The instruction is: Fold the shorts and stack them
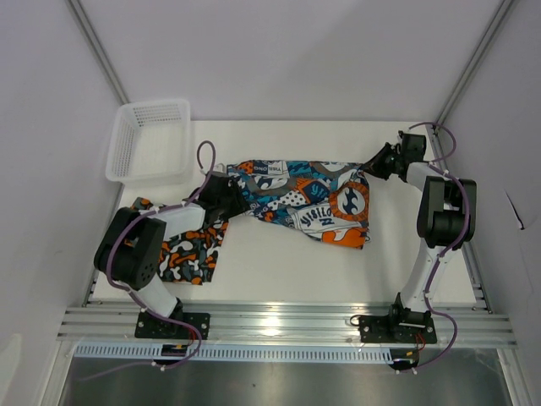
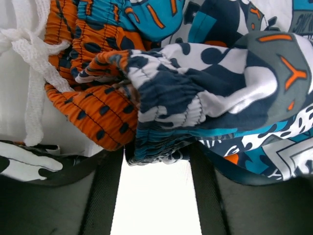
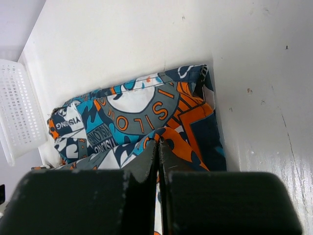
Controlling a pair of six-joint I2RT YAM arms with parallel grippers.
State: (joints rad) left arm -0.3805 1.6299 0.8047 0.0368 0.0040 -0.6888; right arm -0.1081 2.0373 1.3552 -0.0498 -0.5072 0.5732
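Note:
The teal-blue graphic shorts (image 1: 308, 201) lie spread across the middle of the table. The camouflage shorts (image 1: 190, 252) lie at the left, partly under my left arm. My left gripper (image 1: 226, 196) sits at the left end of the teal shorts. In the left wrist view its fingers (image 2: 105, 196) stand apart, with the bunched elastic waistband (image 2: 161, 142) between their tips (image 2: 157, 154). My right gripper (image 1: 376, 162) is at the upper right corner of the teal shorts (image 3: 142, 115). Its jaws (image 3: 159, 142) are pressed together on a fold of that cloth.
A white mesh basket (image 1: 127, 165) stands at the back left corner, its side also showing in the right wrist view (image 3: 19, 112). A white drawstring (image 2: 34, 63) hangs by the waistband. The metal rail (image 1: 279, 321) runs along the near edge, and walls close both sides.

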